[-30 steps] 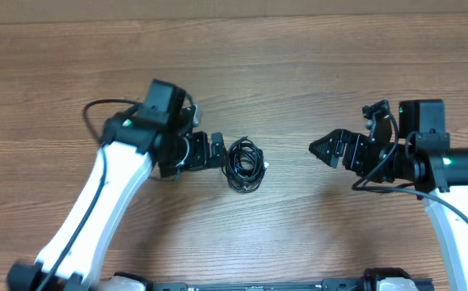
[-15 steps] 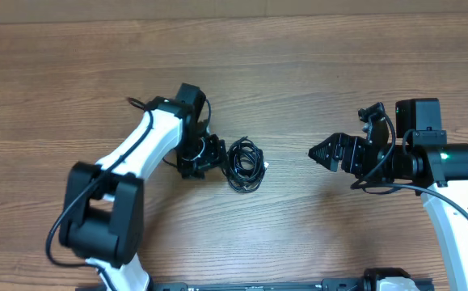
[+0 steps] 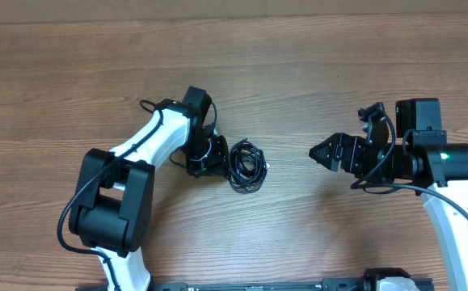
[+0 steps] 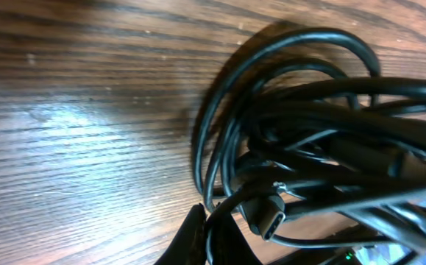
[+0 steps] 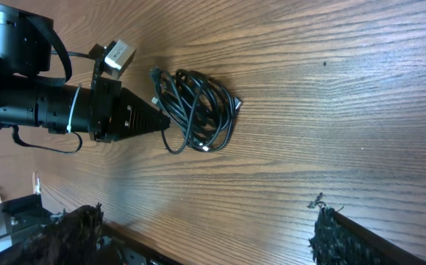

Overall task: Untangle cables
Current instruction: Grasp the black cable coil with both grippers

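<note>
Our left gripper (image 3: 209, 155) sits low at the left edge of the cables (image 3: 246, 166). In its own wrist view the fingertips (image 4: 196, 234) meet at the bottom middle, so we read the jaws as drawn together. A loop runs right across the tips, and we cannot tell whether it is nipped between them.

The cables lie as one small coiled bundle on the wooden table (image 3: 298, 65), roughly midway between the two arms. One small dark plug (image 4: 265, 213) lies close to the left gripper's tips. A pale-tipped end (image 5: 236, 103) pokes out on the bundle's far side.

Our right gripper (image 3: 316, 151) hangs well apart from the bundle and points toward it. Its wrist view shows the fingers spread wide with nothing between them.

We judge these cords to be light, limp and smooth-skinned. A tug on one strand would likely drag the whole knot across the table rather than free it, and a thin strand could slip out of a loose pinch.

We think the best hold is just behind a plug, where the cord is thicker and stiffer, or on an outer loop that stands clear of the rest. The other gripper would then need to pin or lift the main coil. A pull should be slow, since crossed loops tighten under force.
</note>
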### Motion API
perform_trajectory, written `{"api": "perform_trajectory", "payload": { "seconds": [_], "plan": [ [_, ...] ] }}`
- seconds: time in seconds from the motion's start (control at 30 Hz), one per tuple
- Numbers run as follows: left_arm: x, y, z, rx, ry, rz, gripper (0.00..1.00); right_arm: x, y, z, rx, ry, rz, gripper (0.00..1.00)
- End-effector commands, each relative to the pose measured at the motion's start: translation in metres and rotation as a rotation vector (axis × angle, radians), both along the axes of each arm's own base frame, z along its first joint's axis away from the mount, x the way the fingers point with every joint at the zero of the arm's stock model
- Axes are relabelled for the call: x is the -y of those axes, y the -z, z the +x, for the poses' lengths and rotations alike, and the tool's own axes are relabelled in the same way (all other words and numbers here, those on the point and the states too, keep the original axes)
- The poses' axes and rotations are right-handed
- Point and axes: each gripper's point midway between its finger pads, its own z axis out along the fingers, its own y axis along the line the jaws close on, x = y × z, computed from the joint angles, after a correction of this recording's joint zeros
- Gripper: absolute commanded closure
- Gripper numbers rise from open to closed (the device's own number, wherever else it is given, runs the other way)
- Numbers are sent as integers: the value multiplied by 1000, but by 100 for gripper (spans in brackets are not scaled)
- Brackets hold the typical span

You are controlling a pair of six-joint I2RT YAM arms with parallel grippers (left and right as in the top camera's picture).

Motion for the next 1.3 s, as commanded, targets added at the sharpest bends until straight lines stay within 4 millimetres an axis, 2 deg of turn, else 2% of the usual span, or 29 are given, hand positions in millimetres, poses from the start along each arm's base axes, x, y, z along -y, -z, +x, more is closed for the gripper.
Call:
{"api": "perform_trajectory", "payload": {
  "seconds": [0.0,0.17,0.23,0.27,0.43,0.57,0.8,1.13,1.2,1.27],
  "plan": [
    [17,-18,8,13,34,-107,96,-3,-14,6,49,-13,11,10],
    [40,-72,26,111,128,-189,96,-4,-13,7,43,-13,18,12],
    [50,-102,33,158,154,-206,96,-6,-14,8,48,-18,27,13],
    [60,-132,37,205,177,-223,96,-9,-15,11,58,-28,41,15],
    [83,-187,37,294,234,-261,96,-22,-17,19,85,-73,77,18],
    [98,-214,34,357,274,-287,96,-36,-15,21,88,-121,101,20],
    [95,-253,44,421,216,-311,96,-45,-18,27,128,-147,106,20],
    [128,-310,14,360,315,-700,96,-45,-21,46,171,-111,109,32],
    [133,-325,7,360,354,-804,96,-39,-14,53,164,-73,75,40],
    [137,-341,0,356,390,-908,96,-24,-2,64,150,7,-14,43]
  ]
}}
